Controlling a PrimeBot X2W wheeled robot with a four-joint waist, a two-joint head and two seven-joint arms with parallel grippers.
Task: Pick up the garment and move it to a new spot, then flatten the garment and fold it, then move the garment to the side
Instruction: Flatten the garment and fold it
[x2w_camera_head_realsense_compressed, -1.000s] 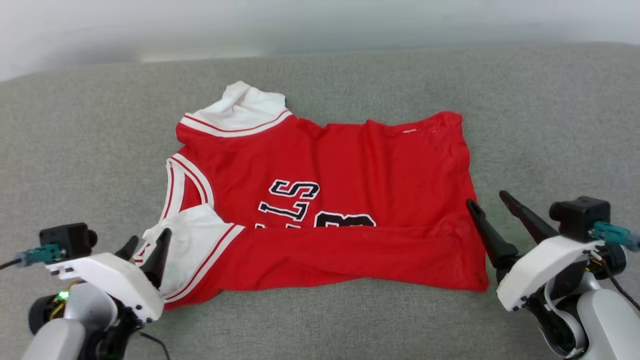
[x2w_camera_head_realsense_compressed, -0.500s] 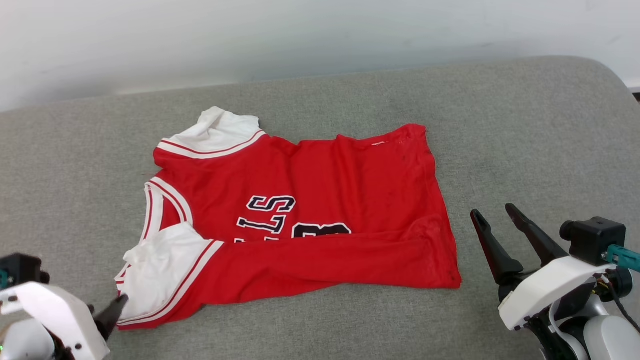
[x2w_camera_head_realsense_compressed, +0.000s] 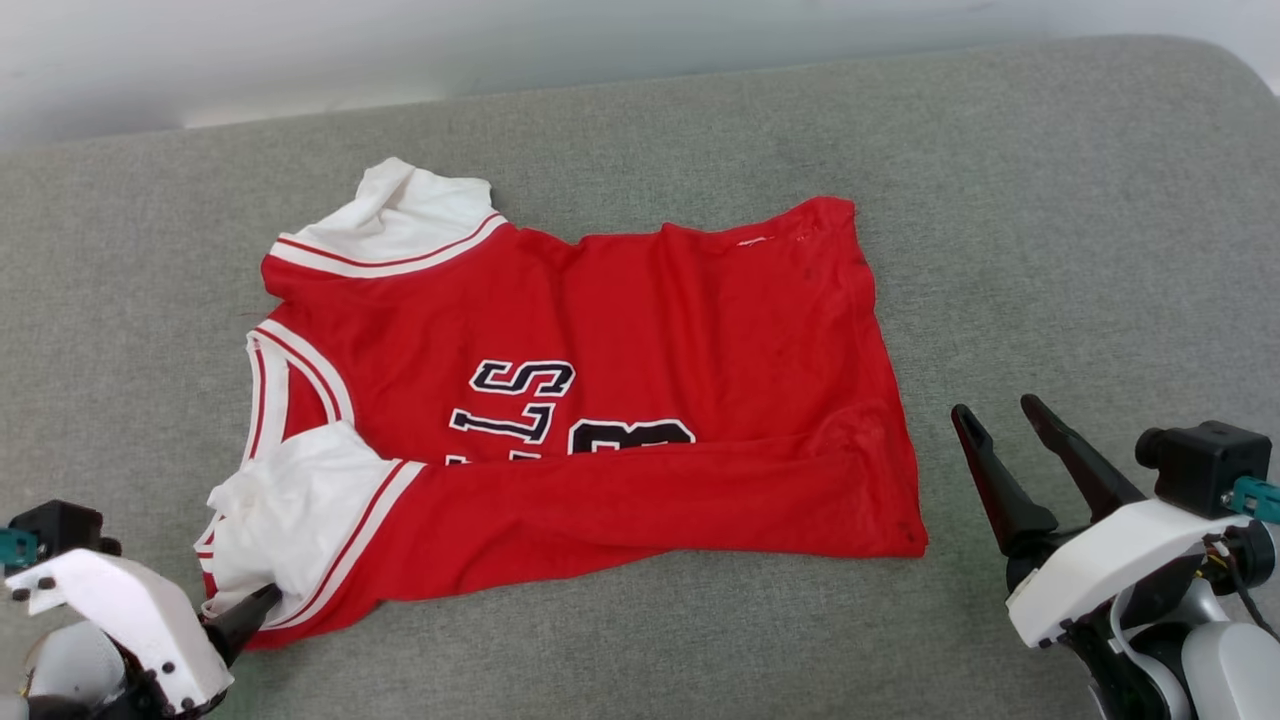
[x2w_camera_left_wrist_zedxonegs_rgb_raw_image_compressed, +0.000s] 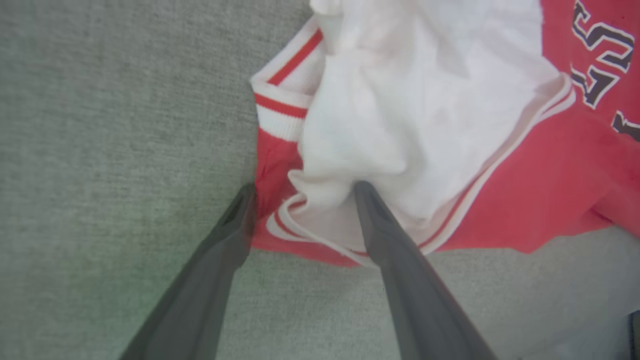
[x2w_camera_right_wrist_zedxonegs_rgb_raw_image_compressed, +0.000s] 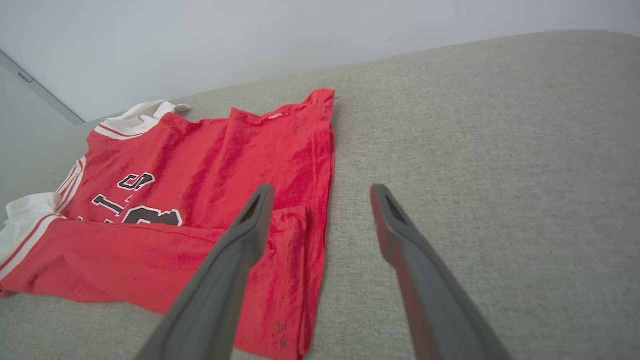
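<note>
The garment (x2w_camera_head_realsense_compressed: 640, 350), a red jersey with white sleeves and black lettering, lies spread on the grey cushion (x2w_camera_head_realsense_compressed: 1050, 250) with its near edge folded over the chest. My left gripper (x2w_camera_head_realsense_compressed: 255, 605) is open at the near left corner. In the left wrist view its fingers (x2w_camera_left_wrist_zedxonegs_rgb_raw_image_compressed: 390, 240) straddle the crumpled white sleeve (x2w_camera_left_wrist_zedxonegs_rgb_raw_image_compressed: 410, 110); one tip rests against the sleeve's fabric, the other on the cushion beside the hem. My right gripper (x2w_camera_head_realsense_compressed: 996, 408) stands open just right of the garment's right hem (x2w_camera_right_wrist_zedxonegs_rgb_raw_image_compressed: 327, 165), holding nothing.
The pale wall (x2w_camera_head_realsense_compressed: 600, 40) runs behind the cushion's far edge. The cushion's rounded corner (x2w_camera_head_realsense_compressed: 1230, 70) is at the far right. Bare grey fabric stretches to the right of the garment and along the near edge.
The head camera has shifted. My left gripper came down over the white sleeve at the garment's near left corner. My right gripper came away from the right hem. The garment kept its shape.
</note>
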